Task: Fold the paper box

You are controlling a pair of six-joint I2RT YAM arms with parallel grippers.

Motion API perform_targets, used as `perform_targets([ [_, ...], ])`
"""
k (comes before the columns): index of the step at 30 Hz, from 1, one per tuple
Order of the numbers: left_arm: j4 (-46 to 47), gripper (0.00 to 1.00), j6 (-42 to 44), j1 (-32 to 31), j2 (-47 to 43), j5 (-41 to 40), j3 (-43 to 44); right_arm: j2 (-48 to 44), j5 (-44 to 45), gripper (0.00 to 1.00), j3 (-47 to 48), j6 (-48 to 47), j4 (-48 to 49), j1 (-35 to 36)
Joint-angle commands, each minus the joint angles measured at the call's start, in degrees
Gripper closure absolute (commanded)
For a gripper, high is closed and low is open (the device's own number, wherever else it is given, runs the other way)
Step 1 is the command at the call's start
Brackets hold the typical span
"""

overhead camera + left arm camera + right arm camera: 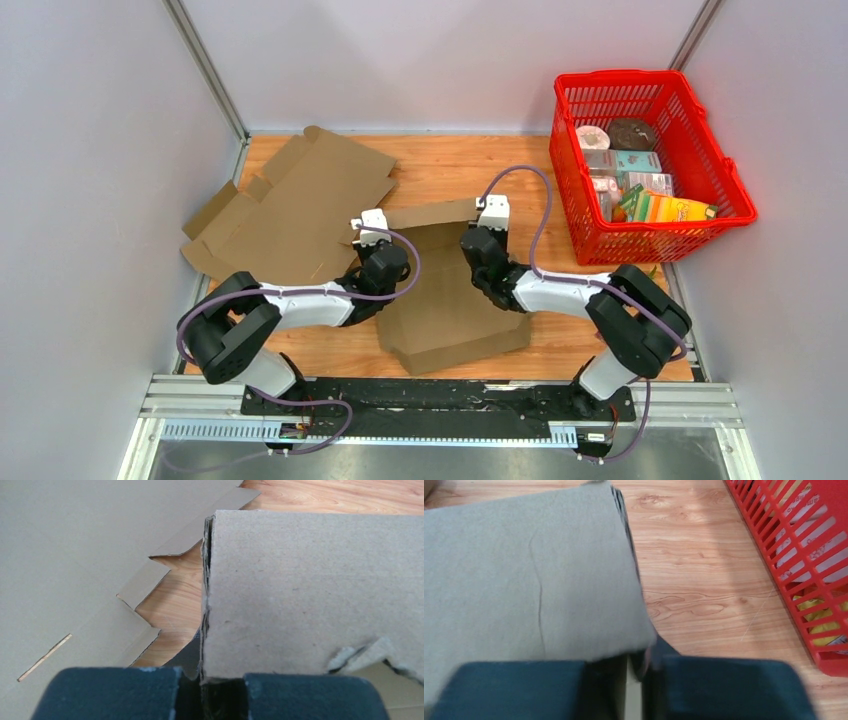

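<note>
The paper box (450, 300) is a brown cardboard blank lying in the middle of the table, with its far panel standing up between the two arms. My left gripper (385, 262) holds that panel's left end. In the left wrist view the doubled cardboard edge (207, 595) runs down between the dark pads, and the left gripper (210, 692) is shut on it. My right gripper (478, 255) is at the panel's right end. In the right wrist view the panel (524, 580) fills the left side and its edge drops into the narrow gap of the right gripper (636, 690), which is shut on it.
A second flat cardboard blank (300, 200) lies at the back left, partly beside the box; it also shows as the flat blank (60, 570) in the left wrist view. A red basket (650, 80) full of groceries stands at the back right, close to the right arm, its wall (804, 555) near the right gripper.
</note>
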Motion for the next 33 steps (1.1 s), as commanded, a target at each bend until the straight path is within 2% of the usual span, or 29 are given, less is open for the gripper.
perform_targets([
  [1,1.03,1.0,-0.45,-2.53,-1.74,5.53,0.6,0.44,3.26,0.79,-3.51,-6.24,9.72,-1.98],
  [3,1.03,1.0,-0.63,-2.53,-1.56,5.18,0.52,-2.55,-2.79,0.53,-4.48,-2.32,4.91,-2.95],
  [4,0.94,1.0,-0.54,-2.45,-1.47,5.18,0.43,-5.78,-3.96,0.45,-4.4,-0.55,1.4,-3.13],
  [5,0.86,1.0,-0.37,-2.45,-1.64,5.35,0.34,-7.21,-5.19,0.38,-3.62,1.56,-7.16,-3.31],
  [6,1.03,0.96,-0.1,-2.45,-2.08,6.4,0.17,-8.62,-8.77,0.28,-2.74,4.63,-11.68,-3.83],
  [7,1.12,0.88,0.07,-2.53,-2.43,7.01,-0.44,-10.89,-10.38,0.25,-1.86,6.31,-16.86,-3.92],
  [8,1.55,0.78,-0.01,-2.53,-2.96,7.98,-1.06,-11.87,-11.78,0.2,-0.2,7.54,-27.09,-3.92],
  [9,2.43,0.6,-0.36,-2.45,-4.44,9.73,-1.85,-12.93,-14.93,0.13,0.51,8.86,-32.07,-3.92],
  [10,2.26,0.54,-2.02,-2.53,-5.42,10.62,-3.25,-15.2,-15.92,0.1,1.22,11.66,-36.9,-3.92],
  [11,1.65,0.44,-3.34,-2.45,-6.64,11.49,-3.87,-16.53,-16.45,0.04,1.83,13.08,-46.26,-3.92],
  [12,-1.66,0.28,-4.75,-2.36,-9.61,13.5,-4.14,-17.93,-19.15,0.0,2.62,14.4,-50.27,-4.18],
  [13,-4.13,0.27,-6.59,-2.27,-11.21,15.0,-3.36,-20.64,-21.18,0.0,3.07,16.15,-53.7,-4.27],
  [14,-12.77,0.27,-7.39,-2.1,-12.97,17.98,-2.22,-21.98,-23.99,0.0,3.51,17.04,-59.22,-4.27],
  [16,-20.56,0.26,-10.64,-2.01,-18.15,19.93,-0.11,-25.76,-31.29,0.0,3.07,20.36,-62.95,-4.36],
  [20,-39.52,0.28,-10.39,-1.39,-30.36,25.47,-0.97,-29.98,-34.48,0.0,2.81,29.4,-69.72,-4.36],
  [22,-44.2,0.32,-7.23,-0.26,-40.28,31.95,-3.25,-30.43,-34.2,0.0,2.28,32.07,-73.66,-4.27],
  [23,-48.84,0.33,-6.18,0.19,-43.71,39.81,-3.52,-30.43,-35.34,0.0,2.11,31.82,-74.56,-4.27],
  [25,-51.78,0.35,-2.05,0.54,-51.98,49.6,-3.96,-30.34,-36.93,0.0,1.58,33.65,-77.71,-4.1],
  [26,-51.79,0.39,-0.82,0.54,-53.66,61.83,-4.05,-30.77,-37.28,0.0,1.32,35.14,-78.08,-4.27],
  [27,-51.09,0.46,0.93,0.19,-54.98,67.69,-4.05,-32.17,-37.81,0.0,1.31,35.68,-78.26,-4.27],
  [28,-51.0,0.46,1.47,-0.68,-54.65,70.8,-3.36,-33.14,-37.29,0.0,1.57,35.77,-78.69,-4.19],
  [31,-57.92,0.43,7.18,-13.31,-47.29,59.8,3.48,-35.78,-31.5,0.0,4.12,36.47,-81.06,-4.36],
  [32,-60.73,0.43,8.67,-17.26,-43.87,53.58,5.94,-36.31,-30.79,0.0,4.73,36.56,-81.59,-4.54],
  [33,-61.36,0.43,11.99,-23.13,-36.53,50.12,10.4,-37.36,-30.26,0.0,4.83,37.26,-82.38,-4.89],
])
